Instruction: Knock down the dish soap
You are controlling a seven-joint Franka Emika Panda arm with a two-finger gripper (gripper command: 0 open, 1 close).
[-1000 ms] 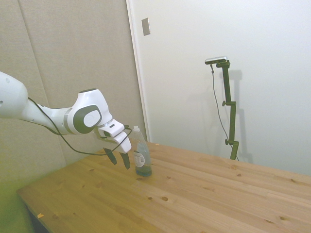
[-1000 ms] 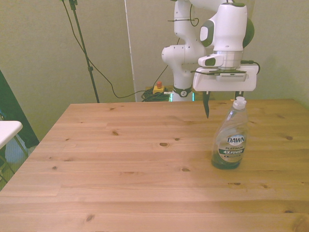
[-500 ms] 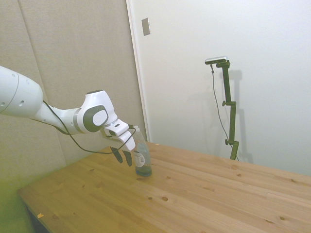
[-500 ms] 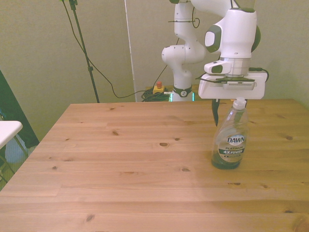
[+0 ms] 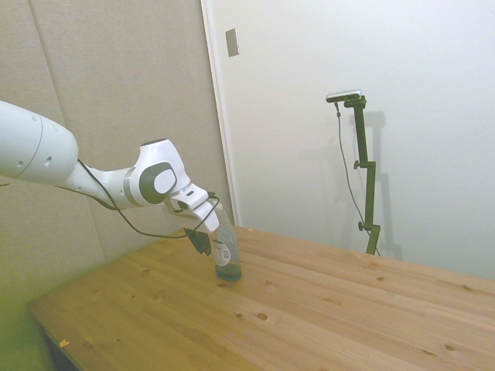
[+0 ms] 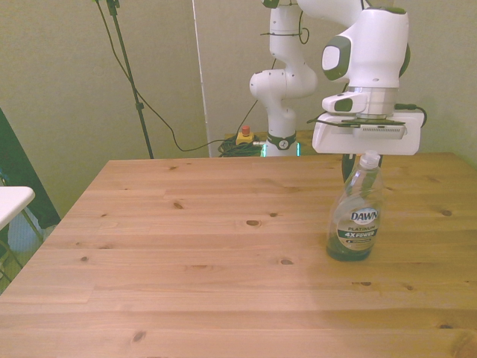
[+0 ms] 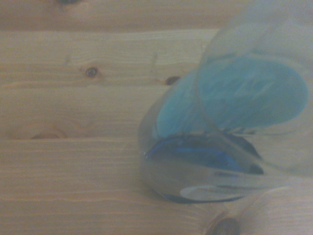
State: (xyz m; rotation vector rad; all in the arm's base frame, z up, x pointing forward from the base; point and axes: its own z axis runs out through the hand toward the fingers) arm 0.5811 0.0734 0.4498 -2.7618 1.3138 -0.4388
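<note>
Front view shows the wooden desk taking up most of the scene, bare planks with dark knots. Over its far part, toward the front view's right, the white arm hangs its jaws right behind the top of the dish soap. The bottle stands upright on the desk, its white cap just under the flat underside of the wrist. The jaws are partly closed, though this is hard to see: in the side view only a dark finger shape shows beside the bottle's shoulder, and in the front view the bottle hides them.

The dish soap is a slim clear plastic bottle, tall for its small base, so it should tip easily. It is nearly empty (only a shallow pool of bluish liquid sits at the bottom, plain in the wrist view), so it is probably light, with what weight it has held low. A push high up, at the neck or cap, would likely topple it; a low push might only slide it across the smooth wood. No grasp seems needed.
</note>
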